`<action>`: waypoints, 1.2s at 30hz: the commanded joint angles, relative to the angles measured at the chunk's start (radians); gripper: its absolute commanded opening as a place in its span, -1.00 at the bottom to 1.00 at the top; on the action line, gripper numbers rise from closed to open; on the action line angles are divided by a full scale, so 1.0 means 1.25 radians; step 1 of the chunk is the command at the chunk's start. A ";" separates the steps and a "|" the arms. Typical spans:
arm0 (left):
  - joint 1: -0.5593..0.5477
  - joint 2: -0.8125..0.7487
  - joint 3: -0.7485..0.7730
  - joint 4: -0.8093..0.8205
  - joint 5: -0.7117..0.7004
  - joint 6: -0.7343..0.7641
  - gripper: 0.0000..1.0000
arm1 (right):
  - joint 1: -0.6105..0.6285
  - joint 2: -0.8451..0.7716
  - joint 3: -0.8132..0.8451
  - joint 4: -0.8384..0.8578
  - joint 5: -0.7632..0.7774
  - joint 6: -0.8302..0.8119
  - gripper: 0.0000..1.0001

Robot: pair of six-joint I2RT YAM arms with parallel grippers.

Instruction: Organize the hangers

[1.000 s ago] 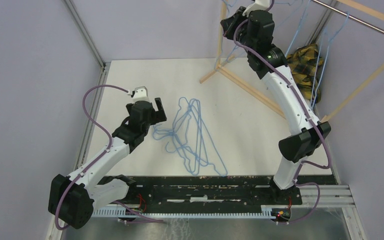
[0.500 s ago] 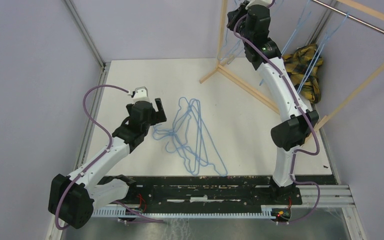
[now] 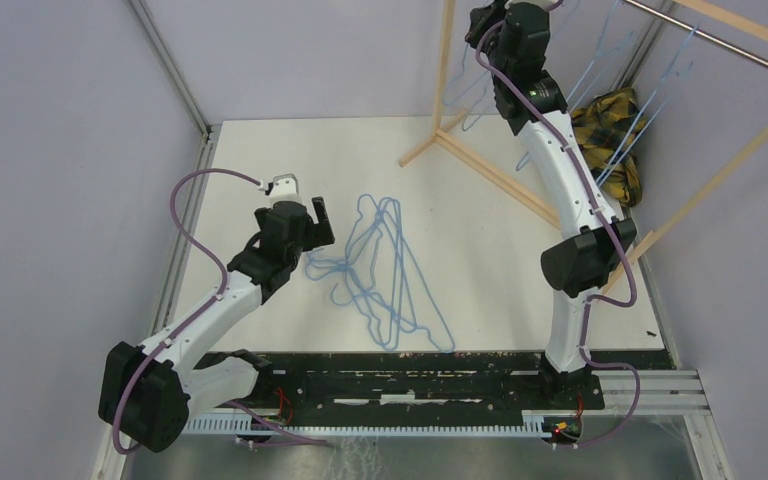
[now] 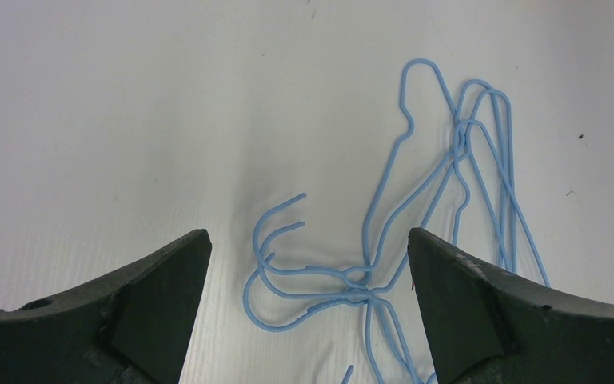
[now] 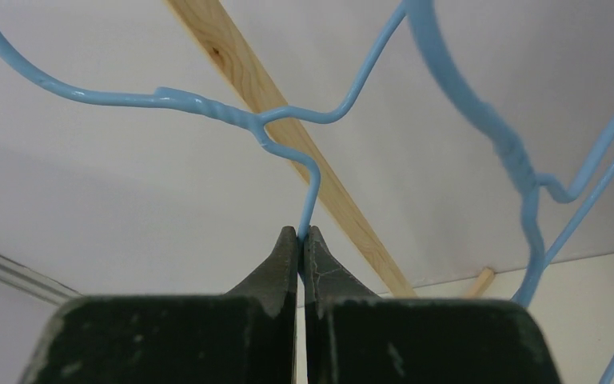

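Observation:
Several light-blue wire hangers [image 3: 385, 270] lie tangled on the white table, hooks to the left. My left gripper [image 3: 315, 222] is open just left of the pile; in the left wrist view the hooks and twisted necks [image 4: 344, 280] lie between its fingers. My right gripper [image 3: 490, 20] is raised high at the wooden rack and is shut on a hanger's wire [image 5: 308, 204] just below its twisted neck. More hangers [image 3: 625, 95] hang from the rack's metal rail.
The wooden rack frame [image 3: 500, 180] stands at the back right, its base struts on the table. A yellow-black plaid cloth [image 3: 610, 125] lies under the rail. Walls close the left and back sides.
My right arm has swung back towards the rack with the hanger held. The left arm and the pile on the table have not moved.

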 commanded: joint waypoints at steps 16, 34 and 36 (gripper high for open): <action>-0.002 -0.018 0.010 0.036 0.017 0.032 1.00 | -0.040 -0.028 -0.014 0.026 0.151 0.039 -0.98; -0.006 -0.020 -0.003 0.047 0.020 0.028 1.00 | -0.067 -0.100 -0.140 0.016 0.114 0.061 -0.37; -0.006 -0.019 -0.003 0.048 0.019 0.027 1.00 | -0.065 -0.106 -0.143 0.010 0.083 0.065 -0.22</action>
